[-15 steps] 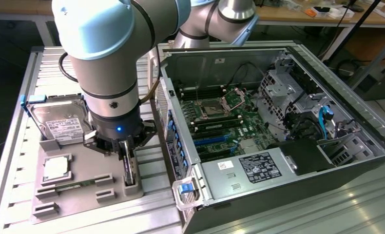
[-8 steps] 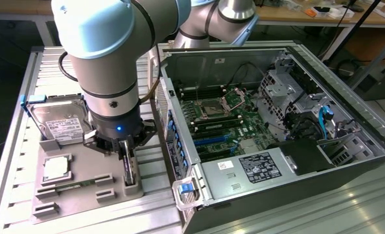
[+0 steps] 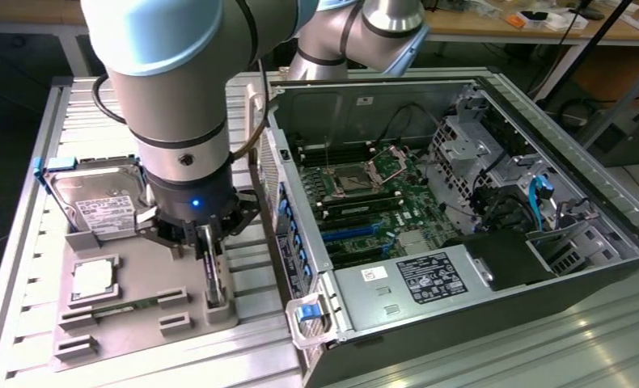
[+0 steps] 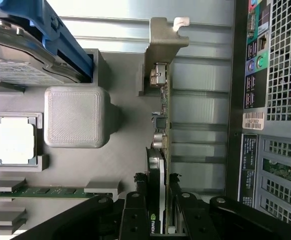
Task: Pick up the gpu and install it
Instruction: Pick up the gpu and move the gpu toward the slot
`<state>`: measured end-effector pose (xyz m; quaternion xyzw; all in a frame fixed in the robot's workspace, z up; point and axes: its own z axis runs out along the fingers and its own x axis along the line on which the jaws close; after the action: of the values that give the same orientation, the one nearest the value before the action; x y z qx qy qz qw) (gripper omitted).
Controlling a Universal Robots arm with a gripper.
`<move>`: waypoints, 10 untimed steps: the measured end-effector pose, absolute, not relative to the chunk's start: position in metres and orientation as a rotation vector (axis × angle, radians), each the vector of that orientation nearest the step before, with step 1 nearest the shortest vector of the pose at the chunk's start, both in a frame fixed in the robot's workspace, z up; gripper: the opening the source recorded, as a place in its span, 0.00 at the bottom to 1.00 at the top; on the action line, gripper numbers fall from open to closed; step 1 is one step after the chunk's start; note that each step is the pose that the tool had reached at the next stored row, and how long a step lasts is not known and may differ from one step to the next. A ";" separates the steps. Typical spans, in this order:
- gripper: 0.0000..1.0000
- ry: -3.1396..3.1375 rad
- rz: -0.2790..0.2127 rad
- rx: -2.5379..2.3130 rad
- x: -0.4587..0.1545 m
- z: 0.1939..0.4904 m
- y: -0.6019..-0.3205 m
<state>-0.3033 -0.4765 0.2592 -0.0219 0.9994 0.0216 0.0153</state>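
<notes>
The gpu (image 4: 161,125) is gripped on edge by the end effector (image 4: 158,200), standing in the grey holder (image 3: 136,315) on the table (image 3: 18,267) beside the open computer case (image 3: 363,105). A small green logo is seen on the card, its lettering reading NVIDIA.

A slatted metal table (image 3: 93,121) carries 2 things directly: a grey moulded tray (image 3: 147,275) toward the exterior view's left, and an open computer case (image 3: 460,331) just beside it on the right. The tray holds 4 parts: a hard drive (image 3: 102,202), a processor chip (image 3: 93,277), a memory stick (image 3: 120,307) standing on edge, and the gpu (image 3: 216,284) standing on edge in a slot on the side nearest the case.
</notes>
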 end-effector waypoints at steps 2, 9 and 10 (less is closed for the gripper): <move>0.27 3.109 0.067 -0.068 -0.303 0.262 -0.476; 0.27 3.109 0.067 -0.068 -0.303 0.271 -0.476; 0.27 3.109 0.067 -0.068 -0.303 0.272 -0.476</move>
<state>-0.3033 -0.4765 0.2724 -0.0219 0.9994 0.0216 0.0154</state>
